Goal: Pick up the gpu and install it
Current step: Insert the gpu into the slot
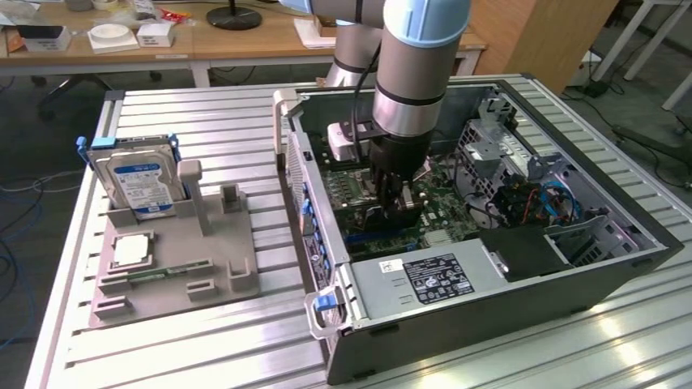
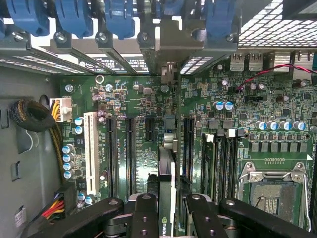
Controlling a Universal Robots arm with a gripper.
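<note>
The gpu (image 2: 167, 163) appears edge-on in the wrist view, a thin dark card with a green logo near my fingers. It stands upright on the green motherboard (image 2: 133, 99), between two long black slots (image 2: 130, 148). Its metal bracket end (image 2: 168, 54) reaches the row of blue latches at the case's rear wall. My gripper (image 2: 171, 213) is shut on the card, with one black finger (image 2: 144, 210) on either side. In the exterior view the gripper (image 1: 396, 212) reaches down inside the open computer case (image 1: 605, 267), low over the motherboard (image 1: 438, 203).
Power supply (image 1: 433, 275) sits at the case's near end, and a drive cage with cables (image 1: 530, 194) is at the exterior view's right. A grey fixture (image 1: 173, 259) at the exterior view's left holds a hard drive (image 1: 141, 182) and a memory stick (image 1: 162, 274). The CPU socket (image 2: 272, 191) lies beside the slots.
</note>
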